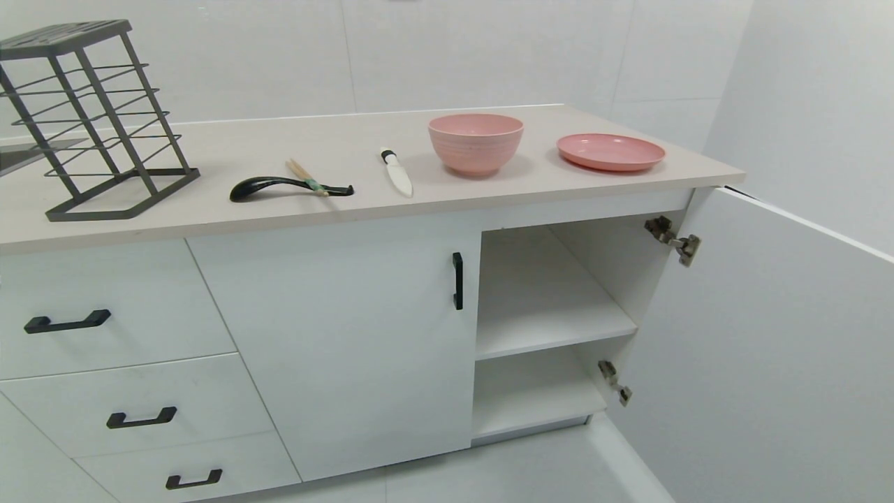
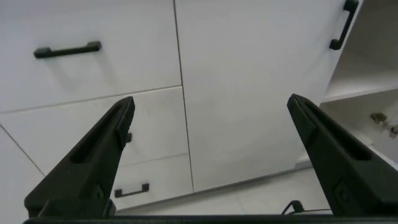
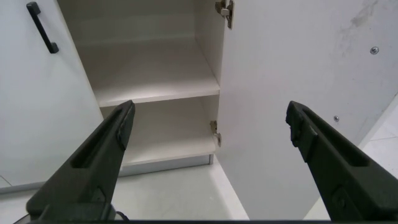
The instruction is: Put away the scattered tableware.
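Observation:
On the beige countertop (image 1: 209,150) lie a pink bowl (image 1: 475,143), a pink plate (image 1: 610,151), a white knife with a dark handle (image 1: 397,171), a black ladle (image 1: 279,187) and wooden chopsticks (image 1: 305,176) crossing the ladle's handle. My left gripper (image 2: 211,102) is open and low, facing the closed white cabinet door (image 2: 249,87) and the drawers (image 2: 87,62). My right gripper (image 3: 208,115) is open, facing the open cabinet's shelves (image 3: 155,87).
A black wire rack (image 1: 91,119) stands at the counter's left end. The right cabinet door (image 1: 768,349) is swung open, showing two bare shelves (image 1: 552,314). Three drawers with black handles (image 1: 67,322) are on the left. White tiled wall behind.

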